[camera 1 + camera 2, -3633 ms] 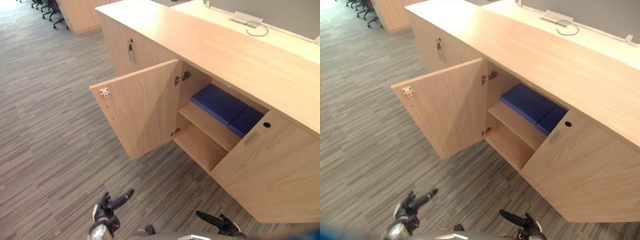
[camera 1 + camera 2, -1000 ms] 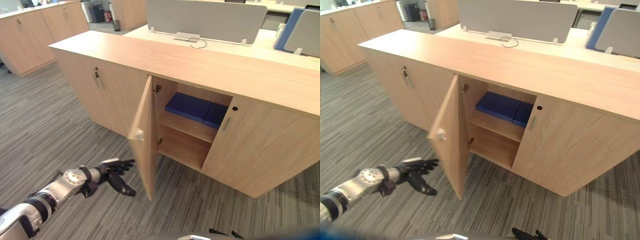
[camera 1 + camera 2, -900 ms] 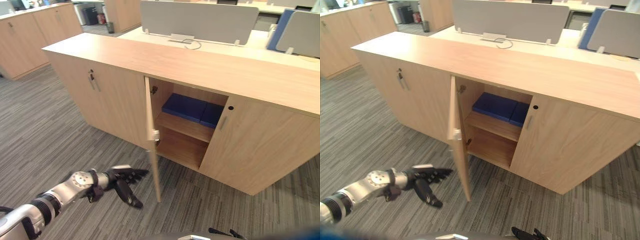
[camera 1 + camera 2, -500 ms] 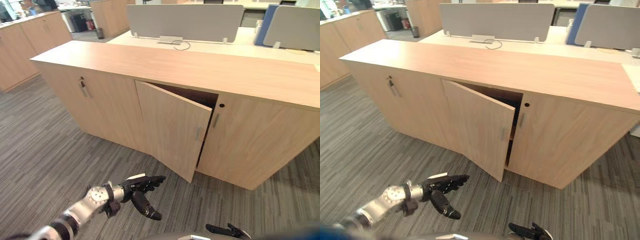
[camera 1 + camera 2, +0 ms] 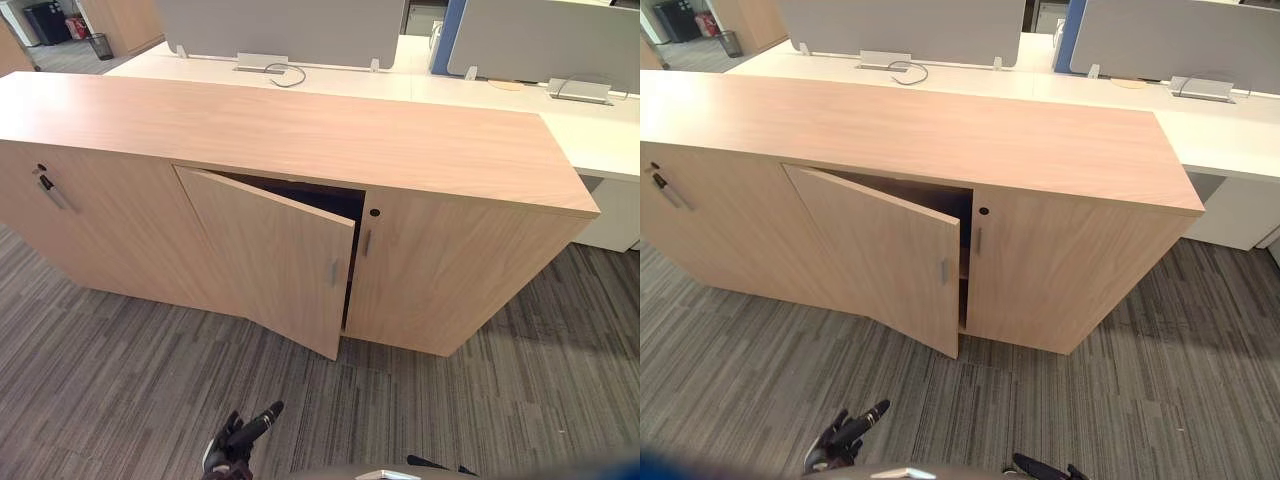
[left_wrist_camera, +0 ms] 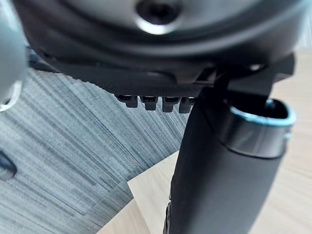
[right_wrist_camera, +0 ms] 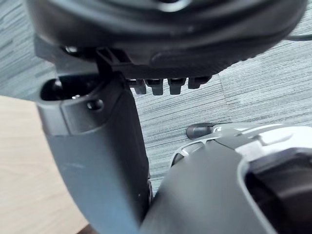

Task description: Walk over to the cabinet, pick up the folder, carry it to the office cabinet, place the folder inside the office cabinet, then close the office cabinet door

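The light wood office cabinet (image 5: 300,125) stands ahead of me. Its middle door (image 5: 270,255) hangs ajar, with a narrow dark gap (image 5: 310,195) at its top and right edge. That door hides the shelves and the blue folder behind it. My left hand (image 5: 240,440) hangs low over the carpet, well short of the door, with straight fingers (image 6: 152,101) and nothing in it. My right hand (image 5: 1040,468) peeks in at the lower edge, its fingers (image 7: 168,86) straight and bare.
A shut door (image 5: 450,270) is right of the ajar one, and a door with a key (image 5: 45,185) is on the left. White desks with grey dividers (image 5: 290,25) stand behind the cabinet. Grey striped carpet (image 5: 480,400) lies in front.
The door has swung from wide open to nearly shut, hiding the folder. My left hand has dropped back from the door to low by my body. The camera has shifted.
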Robot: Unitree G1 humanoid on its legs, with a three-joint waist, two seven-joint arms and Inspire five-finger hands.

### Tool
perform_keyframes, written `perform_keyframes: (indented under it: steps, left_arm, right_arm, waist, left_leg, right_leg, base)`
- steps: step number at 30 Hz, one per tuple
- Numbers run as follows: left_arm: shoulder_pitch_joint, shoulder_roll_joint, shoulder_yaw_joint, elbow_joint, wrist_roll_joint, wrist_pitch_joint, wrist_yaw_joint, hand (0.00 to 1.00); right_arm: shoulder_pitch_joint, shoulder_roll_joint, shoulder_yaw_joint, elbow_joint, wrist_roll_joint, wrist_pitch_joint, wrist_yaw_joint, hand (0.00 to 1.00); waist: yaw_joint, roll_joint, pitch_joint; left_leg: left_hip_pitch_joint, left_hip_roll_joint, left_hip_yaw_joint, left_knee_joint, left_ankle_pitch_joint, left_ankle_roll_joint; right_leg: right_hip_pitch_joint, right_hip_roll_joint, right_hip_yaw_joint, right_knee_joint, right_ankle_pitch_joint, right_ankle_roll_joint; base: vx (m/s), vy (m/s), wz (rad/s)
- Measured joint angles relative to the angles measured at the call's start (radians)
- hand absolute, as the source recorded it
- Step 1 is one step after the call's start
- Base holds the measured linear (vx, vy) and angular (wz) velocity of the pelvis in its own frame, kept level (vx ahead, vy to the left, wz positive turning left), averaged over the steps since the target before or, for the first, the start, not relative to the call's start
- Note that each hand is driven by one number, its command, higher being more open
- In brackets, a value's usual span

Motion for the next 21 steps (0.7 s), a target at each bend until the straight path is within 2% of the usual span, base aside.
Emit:
perform_keyframes:
  steps: [1,2,3,4,5,6,7,8,9,10,11,12,14,17,21]
  left_arm:
    - [0.008,-0.005,0.020,0.005,-0.038,-0.004,-0.019,1.00]
    - [0.014,-0.005,0.023,0.007,-0.065,-0.001,-0.030,1.00]
    - [0.018,-0.005,0.025,0.007,-0.072,-0.001,-0.035,1.00]
    - [0.018,-0.009,0.041,0.003,-0.086,-0.009,-0.047,1.00]
    - [0.016,-0.017,0.041,0.003,-0.093,-0.015,-0.049,1.00]
    - [0.014,-0.039,0.030,0.005,-0.101,-0.014,-0.053,1.00]
    - [0.011,-0.047,0.019,0.005,-0.101,-0.015,-0.051,1.00]
    - [0.012,-0.056,0.017,0.005,-0.100,-0.016,-0.052,1.00]
    - [0.015,-0.061,0.017,0.005,-0.099,-0.015,-0.052,1.00]
    - [0.016,-0.071,0.021,0.009,-0.098,-0.016,-0.049,1.00]
    - [0.021,-0.054,0.021,0.009,-0.076,-0.016,-0.048,1.00]
    - [0.021,-0.046,0.021,0.008,-0.045,-0.017,-0.046,1.00]
    - [0.010,-0.022,0.016,0.005,0.067,-0.017,-0.030,1.00]
    - [0.000,0.000,-0.026,0.006,0.206,-0.017,-0.021,1.00]
    - [-0.034,0.002,-0.070,0.037,0.285,-0.014,-0.011,1.00]
  right_arm:
    - [0.000,-0.002,-0.016,0.000,0.000,0.002,0.000,1.00]
    - [-0.001,-0.006,-0.023,0.000,0.001,0.002,0.000,1.00]
    - [-0.001,-0.007,-0.022,-0.001,0.000,0.002,0.000,1.00]
    - [-0.008,-0.016,-0.018,0.000,0.001,0.002,0.000,1.00]
    - [-0.016,-0.025,-0.017,0.006,0.000,0.003,-0.001,1.00]
    - [-0.047,-0.054,-0.013,0.033,0.000,0.003,-0.005,1.00]
    - [-0.059,-0.067,-0.012,0.048,0.000,0.004,-0.011,1.00]
    - [-0.062,-0.065,-0.005,0.049,0.000,0.005,-0.015,1.00]
    - [-0.058,-0.065,0.014,0.048,0.000,0.005,-0.016,1.00]
    - [-0.053,-0.065,0.029,0.046,0.001,0.007,-0.018,1.00]
    - [-0.048,-0.058,0.071,0.046,0.000,0.010,-0.016,1.00]
    - [-0.048,-0.054,0.102,0.044,0.001,0.010,-0.018,1.00]
    - [-0.047,-0.043,0.185,0.029,0.005,0.010,-0.022,1.00]
    - [-0.044,-0.032,0.176,0.014,0.062,0.001,-0.022,1.00]
    - [-0.046,-0.028,0.149,0.011,0.081,-0.010,-0.023,1.00]
  waist:
    - [0.005,0.010,0.006]
    - [0.018,0.023,0.015]
    - [0.025,0.030,0.018]
    - [0.043,0.027,0.020]
    - [0.051,0.039,0.023]
    - [0.057,0.063,0.041]
    - [0.057,0.070,0.050]
    - [0.064,0.072,0.050]
    - [0.066,0.081,0.048]
    - [0.075,0.084,0.046]
    - [0.069,0.062,0.026]
    - [0.069,0.043,0.019]
    - [0.066,0.002,-0.014]
    - [0.066,-0.002,-0.039]
    - [0.060,0.018,-0.053]
  left_leg:
    - [-0.011,0.041,0.005,0.097,-0.037,0.001]
    - [-0.040,0.087,-0.006,0.233,-0.073,0.040]
    - [-0.068,0.109,-0.030,0.318,-0.083,0.058]
    - [-0.153,0.124,-0.155,0.478,-0.102,0.080]
    - [-0.182,0.089,-0.256,0.509,-0.135,0.068]
    - [-0.224,0.004,-0.411,0.517,-0.197,0.054]
    - [-0.252,-0.059,-0.499,0.500,-0.222,0.054]
    - [-0.274,-0.134,-0.590,0.408,-0.216,0.050]
    - [-0.275,-0.142,-0.616,0.345,-0.166,0.053]
    - [-0.265,-0.148,-0.603,0.342,-0.136,0.092]
    - [-0.245,-0.167,-0.577,0.291,-0.120,0.107]
    - [-0.235,-0.178,-0.565,0.261,-0.107,0.109]
    - [-0.206,-0.218,-0.547,0.133,-0.044,0.127]
    - [-0.126,-0.232,-0.528,-0.006,0.013,0.127]
    - [-0.070,-0.222,-0.523,-0.033,0.011,0.119]
  right_leg:
    - [0.014,0.017,0.020,-0.001,-0.006,-0.010]
    - [0.024,0.035,0.054,-0.001,-0.014,-0.020]
    - [0.026,0.042,0.074,-0.001,-0.019,-0.028]
    - [0.025,0.044,0.121,0.007,-0.032,-0.034]
    - [0.017,0.040,0.150,0.016,-0.039,-0.043]
    - [0.002,0.030,0.199,0.040,-0.045,-0.043]
    - [-0.004,0.018,0.224,0.053,-0.046,-0.037]
    - [-0.015,0.005,0.260,0.077,-0.053,-0.010]
    - [-0.018,0.011,0.273,0.086,-0.058,0.001]
    - [-0.017,0.015,0.299,0.093,-0.067,0.018]
    - [-0.025,-0.011,0.306,0.096,-0.067,0.020]
    - [-0.031,-0.024,0.311,0.096,-0.066,0.023]
    - [-0.062,-0.064,0.311,0.088,-0.063,0.027]
    - [-0.045,-0.077,0.313,0.053,-0.057,0.037]
    - [0.007,-0.062,0.308,0.021,-0.054,0.039]
  base:
    - [0.16,-0.167,-0.56]
    - [0.13,-0.138,-0.69]
    - [0.14,-0.123,-0.86]
    - [0.08,-0.021,-0.83]
    - [0.08,0.065,-1.11]
    - [0.02,0.157,-1.02]
    - [0.02,0.278,-1.14]
    - [0.01,0.232,-0.82]
    - [0.01,0.237,-0.80]
    - [0.05,0.186,-0.53]
    - [0.07,0.173,-0.45]
    - [0.11,0.162,-0.31]
    - [0.11,0.060,-0.16]
    - [0.16,-0.015,-0.11]
    - [0.13,-0.016,-0.08]
